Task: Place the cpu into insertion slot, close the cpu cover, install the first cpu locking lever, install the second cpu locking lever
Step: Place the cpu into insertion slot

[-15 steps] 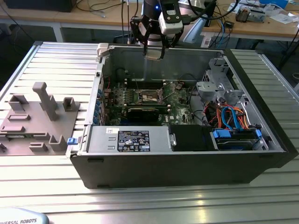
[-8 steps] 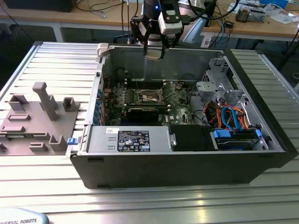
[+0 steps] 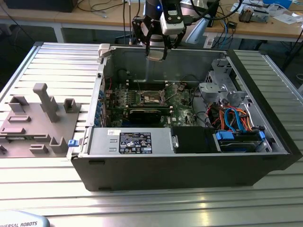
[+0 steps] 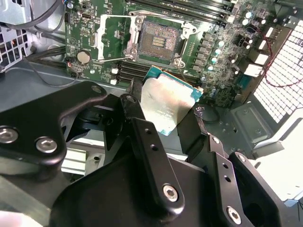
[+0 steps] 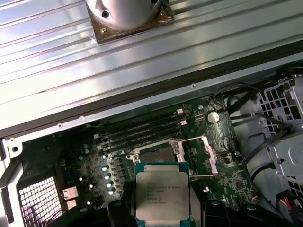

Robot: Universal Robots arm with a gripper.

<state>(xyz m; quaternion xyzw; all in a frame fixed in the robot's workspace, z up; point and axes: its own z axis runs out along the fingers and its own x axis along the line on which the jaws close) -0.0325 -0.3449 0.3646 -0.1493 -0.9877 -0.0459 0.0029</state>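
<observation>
My gripper [image 3: 156, 51] hangs above the back wall of the open computer case [image 3: 265, 161], shut on the cpu [image 3: 155, 54]. In both wrist views the cpu [image 4: 165, 106] [image 5: 162, 196] is a silver-topped square chip with a green edge, pinched between black fingers [image 4: 135, 101]. Below it on the green motherboard [image 5: 227, 142] lies the insertion slot [image 4: 158, 40] [image 3: 154, 98], its dark centre bare. In the first wrist view the slot [image 5: 156, 152] is partly hidden behind the chip. The cpu cover [image 4: 116, 38] [image 5: 201, 156] stands swung open beside the slot, and a thin locking lever [image 4: 113, 59] sticks out near it.
A long black card [image 3: 147, 113] lies just in front of the socket. A grey power supply [image 3: 130, 141] and a drive bay with blue and orange cables [image 3: 236, 120] fill the case's near side. A grey fixture plate [image 3: 38, 123] sits on the slatted table at the exterior view's left.
</observation>
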